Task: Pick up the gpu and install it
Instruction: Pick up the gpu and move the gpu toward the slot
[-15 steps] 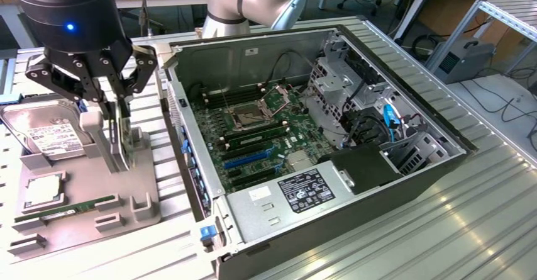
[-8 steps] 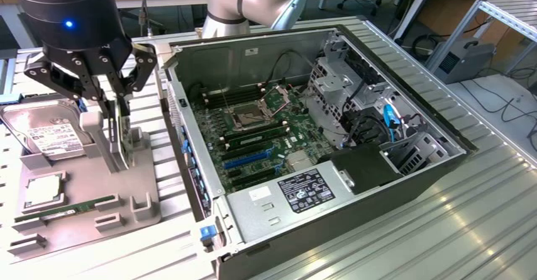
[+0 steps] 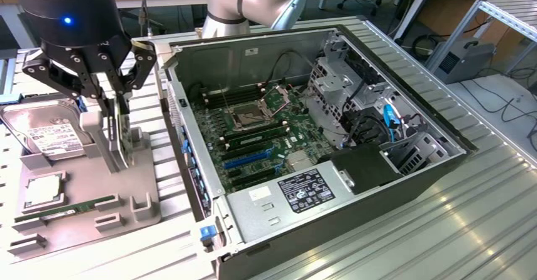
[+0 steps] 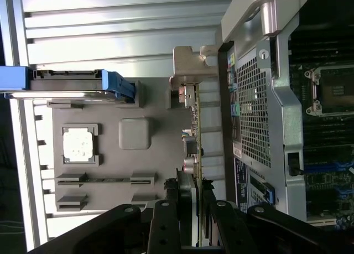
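Gpu (image 4: 194, 127): thin flat card standing on edge, silvery bracket at one end.
Place: grey holder (image 3: 138, 173), 9 o'clock of computer case (image 3: 277, 47), exterior view.
Hand (image 4: 194, 183): clamped on card's faces.

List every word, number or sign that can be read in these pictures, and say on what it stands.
No text can be read for certain.
On the hard drive, a white label: printed lines, too blurred to read.
On the power supply, a black label: marks and small print, too small to read.
On the case's inner wall, a white sticker: too small to read.
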Controlling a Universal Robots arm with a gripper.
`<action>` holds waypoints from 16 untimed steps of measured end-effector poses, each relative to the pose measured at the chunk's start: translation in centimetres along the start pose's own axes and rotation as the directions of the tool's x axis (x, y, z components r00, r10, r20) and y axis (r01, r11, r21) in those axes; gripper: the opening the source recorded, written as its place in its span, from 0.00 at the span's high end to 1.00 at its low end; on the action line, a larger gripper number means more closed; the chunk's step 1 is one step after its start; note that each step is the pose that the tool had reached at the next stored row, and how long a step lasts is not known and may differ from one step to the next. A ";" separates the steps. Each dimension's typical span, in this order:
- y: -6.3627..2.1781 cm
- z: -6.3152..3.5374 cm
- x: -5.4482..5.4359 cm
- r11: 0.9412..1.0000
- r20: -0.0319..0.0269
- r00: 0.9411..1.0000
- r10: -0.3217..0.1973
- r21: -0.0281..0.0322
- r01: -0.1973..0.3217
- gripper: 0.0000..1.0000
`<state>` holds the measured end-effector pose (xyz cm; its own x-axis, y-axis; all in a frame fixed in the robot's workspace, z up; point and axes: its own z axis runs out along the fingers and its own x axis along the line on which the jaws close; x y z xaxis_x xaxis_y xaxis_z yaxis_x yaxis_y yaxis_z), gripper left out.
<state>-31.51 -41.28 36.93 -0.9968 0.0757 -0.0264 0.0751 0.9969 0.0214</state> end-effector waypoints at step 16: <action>0.01 -0.60 0.0 1.000 0.000 1.000 0.000 0.000 0.000 0.73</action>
<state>-31.51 -41.28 37.53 -0.9968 0.0757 -0.0265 0.0751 0.9969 0.0215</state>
